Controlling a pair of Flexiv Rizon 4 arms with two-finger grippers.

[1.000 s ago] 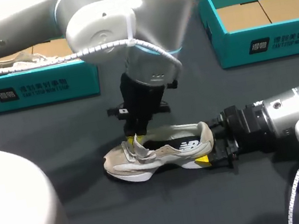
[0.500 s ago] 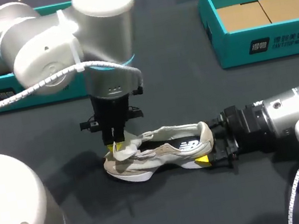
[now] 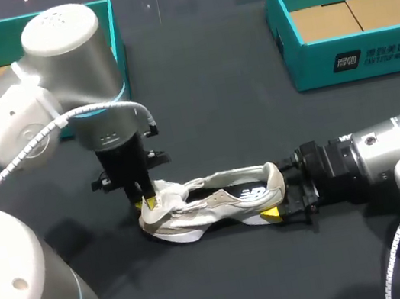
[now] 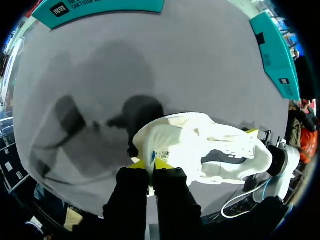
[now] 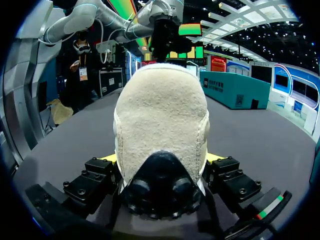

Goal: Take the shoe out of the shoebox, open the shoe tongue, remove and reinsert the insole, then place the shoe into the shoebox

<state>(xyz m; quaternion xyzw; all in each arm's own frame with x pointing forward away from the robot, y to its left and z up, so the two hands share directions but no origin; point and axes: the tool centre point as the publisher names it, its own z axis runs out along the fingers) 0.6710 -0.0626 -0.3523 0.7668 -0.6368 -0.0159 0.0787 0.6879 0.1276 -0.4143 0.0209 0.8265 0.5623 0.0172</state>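
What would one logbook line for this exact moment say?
step: opening tongue | left gripper: shut on tongue | right gripper: shut on sneaker heel | sneaker: on table

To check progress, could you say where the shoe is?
Head view: the shoe lies mid-table, right gripper clamping its heel, left gripper pinching its tongue.

Light falls evenly from overhead onto the dark table (image 3: 200, 103), leaving pale highlights on the left arm (image 3: 69, 64). The arm casts soft-edged shadows on the table beside the toe of the shoe (image 3: 217, 204), darkest in the left wrist view.
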